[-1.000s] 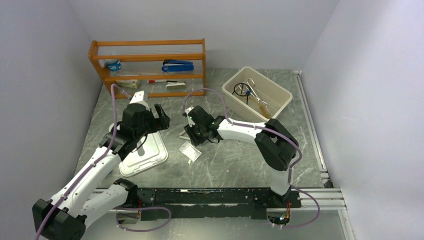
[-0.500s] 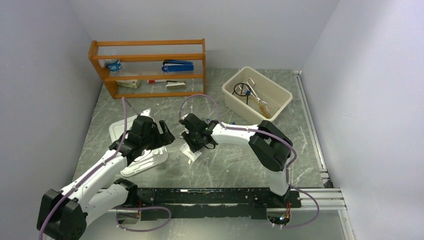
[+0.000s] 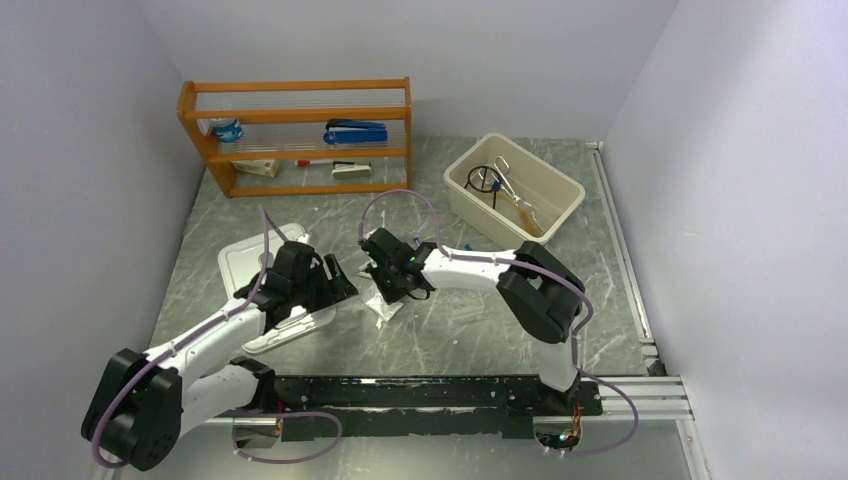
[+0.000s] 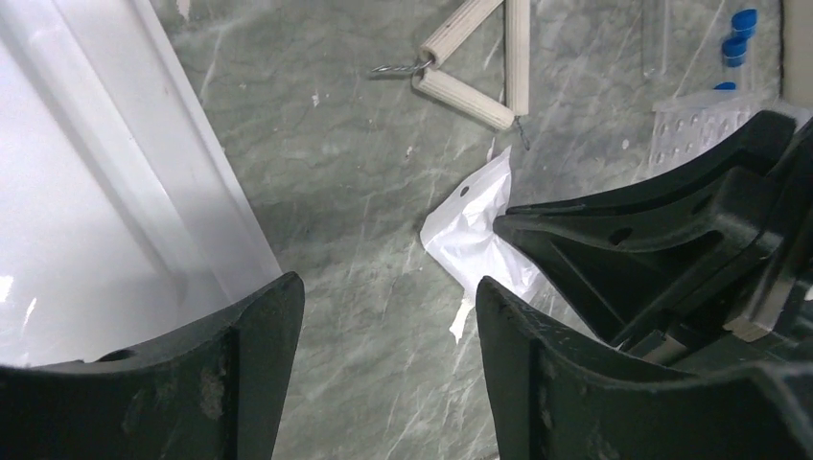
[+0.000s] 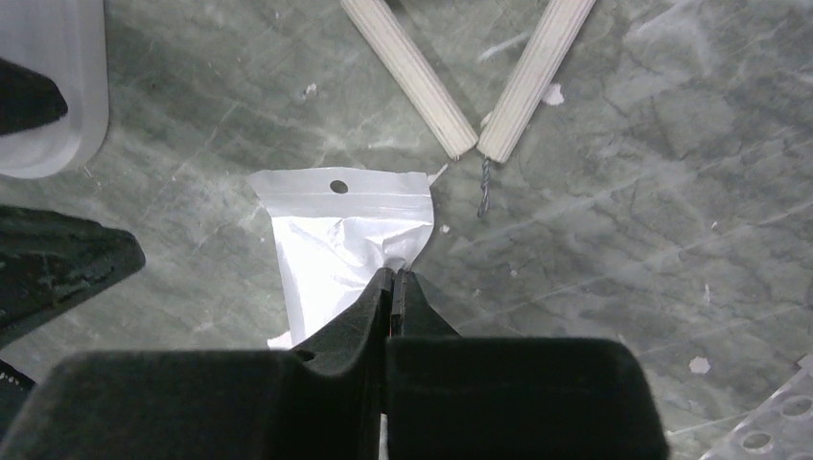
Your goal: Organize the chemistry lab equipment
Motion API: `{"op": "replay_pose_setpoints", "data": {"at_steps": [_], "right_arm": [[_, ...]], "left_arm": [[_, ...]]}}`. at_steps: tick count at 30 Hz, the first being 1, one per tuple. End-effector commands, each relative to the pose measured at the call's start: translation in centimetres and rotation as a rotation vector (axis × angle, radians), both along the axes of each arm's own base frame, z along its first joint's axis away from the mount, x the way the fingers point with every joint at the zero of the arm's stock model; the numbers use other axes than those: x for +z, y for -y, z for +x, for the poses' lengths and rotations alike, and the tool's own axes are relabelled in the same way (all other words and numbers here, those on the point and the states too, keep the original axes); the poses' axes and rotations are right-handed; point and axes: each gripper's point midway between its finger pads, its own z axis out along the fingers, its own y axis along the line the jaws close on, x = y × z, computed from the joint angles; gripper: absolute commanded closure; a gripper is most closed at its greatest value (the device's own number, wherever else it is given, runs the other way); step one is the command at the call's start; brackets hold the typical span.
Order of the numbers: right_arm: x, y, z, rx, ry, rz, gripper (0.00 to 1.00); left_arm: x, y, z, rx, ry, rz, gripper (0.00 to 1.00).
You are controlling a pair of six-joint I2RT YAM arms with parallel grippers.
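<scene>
The right fingers (image 5: pixel 379 302) are clenched on the lower edge of a white paper packet (image 5: pixel 336 230), which lies on the worktop (image 5: pixel 623 240) just below the triangle (image 5: pixel 407 72). The likely next move is lifting it toward the beige bin (image 3: pixel 540 165). The left fingers (image 4: pixel 259 335) hang released beside it. Only the top view shows the bin, and the right wrist view shows the pinch most closely.

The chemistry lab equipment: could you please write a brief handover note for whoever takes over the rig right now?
Right gripper: shut on the white paper packet, on the table.
Left gripper: open, empty, close beside it.
Done: black tripod ring and metal tongs lie in the beige bin.
To do: packet, triangle, blue-capped tubes and clear rack are on the table.
</scene>
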Motion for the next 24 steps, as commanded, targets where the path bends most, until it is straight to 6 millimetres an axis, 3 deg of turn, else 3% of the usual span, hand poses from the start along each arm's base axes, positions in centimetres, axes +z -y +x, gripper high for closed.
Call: {"op": "replay_pose_setpoints", "data": {"at_steps": [1,4,8,13,18,24], "right_arm": [[1.7,0.4,-0.2,-0.001,0.038,0.023,1.0],[4.8,0.4,0.9,-0.011,0.111,0.056,1.0],[9.2,1.2,2.6,-0.053,0.21,0.104,1.0],[14.8,3.8,6.1,-0.138,0.363,0.149,1.0],[19.5,10.5,11.8,-0.32,0.508,0.144,1.0],[22.7,21.6,17.1,-0.59,0.658,0.055,1.0]], "left_arm": [[2.7,1.2,1.6,-0.02,0.093,-0.054,0.29],[4.5,0.4,2.4,0.008,0.149,-0.024,0.27],[8.8,-0.7,3.2,0.048,0.277,-0.012,0.24],[12.4,-2.5,3.9,0.104,0.367,0.053,0.22],[14.7,-3.4,4.4,0.117,0.415,0.101,0.21],[16.1,-3.6,4.8,0.101,0.443,0.134,0.19]]}}
